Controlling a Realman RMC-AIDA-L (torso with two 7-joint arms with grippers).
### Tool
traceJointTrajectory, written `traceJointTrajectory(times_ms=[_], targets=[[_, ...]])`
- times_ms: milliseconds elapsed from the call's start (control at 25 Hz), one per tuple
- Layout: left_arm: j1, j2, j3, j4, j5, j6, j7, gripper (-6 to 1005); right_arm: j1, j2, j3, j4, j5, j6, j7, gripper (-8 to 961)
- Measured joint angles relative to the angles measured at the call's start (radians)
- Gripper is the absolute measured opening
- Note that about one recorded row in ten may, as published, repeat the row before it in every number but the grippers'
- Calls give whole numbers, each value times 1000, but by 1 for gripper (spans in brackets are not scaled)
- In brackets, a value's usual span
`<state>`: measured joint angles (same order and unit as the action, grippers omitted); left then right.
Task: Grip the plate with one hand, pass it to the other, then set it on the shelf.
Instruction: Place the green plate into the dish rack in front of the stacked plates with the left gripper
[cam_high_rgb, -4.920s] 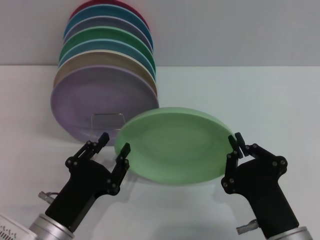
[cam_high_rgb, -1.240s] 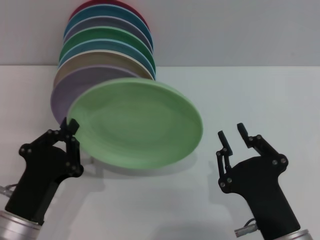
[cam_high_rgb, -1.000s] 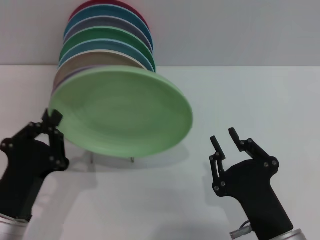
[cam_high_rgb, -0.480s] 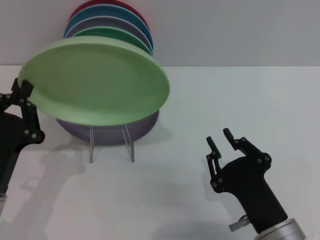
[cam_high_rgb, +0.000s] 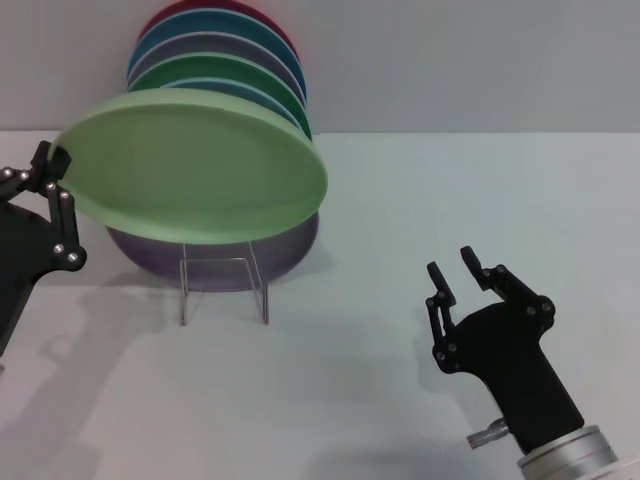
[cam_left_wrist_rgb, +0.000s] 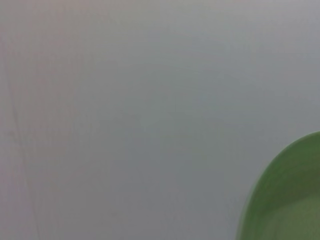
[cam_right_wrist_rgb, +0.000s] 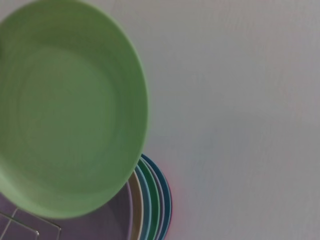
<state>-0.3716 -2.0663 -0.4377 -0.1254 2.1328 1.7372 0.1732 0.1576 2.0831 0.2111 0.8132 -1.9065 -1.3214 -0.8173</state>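
Plate (cam_high_rgb: 195, 165), pale mint green, is held in the air by its left edge in the left gripper (cam_high_rgb: 52, 172), whose black fingers are closed on the rim at the far left of the head view. It is tilted, with its shallow face turned toward the camera, and it is raised in front of the row of coloured plates (cam_high_rgb: 225, 70) standing against the wall, covering most of them. Beneath its lower edge the lavender plate (cam_high_rgb: 215, 255) is seen, and below that the thin wire shelf (cam_high_rgb: 224, 290) stands on the white table (cam_high_rgb: 400, 200). The mint plate is not resting on the shelf. The right gripper (cam_high_rgb: 457, 277) is seen well apart to the right, low over the table, with its two fingers spread and nothing between them.
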Motion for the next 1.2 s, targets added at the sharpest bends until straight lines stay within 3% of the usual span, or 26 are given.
traceJointTrajectory(times_ms=[1200], targets=[[13,-6,65,9,1,-176,132,66,7,-3,39,-10,0,5,-16,287]])
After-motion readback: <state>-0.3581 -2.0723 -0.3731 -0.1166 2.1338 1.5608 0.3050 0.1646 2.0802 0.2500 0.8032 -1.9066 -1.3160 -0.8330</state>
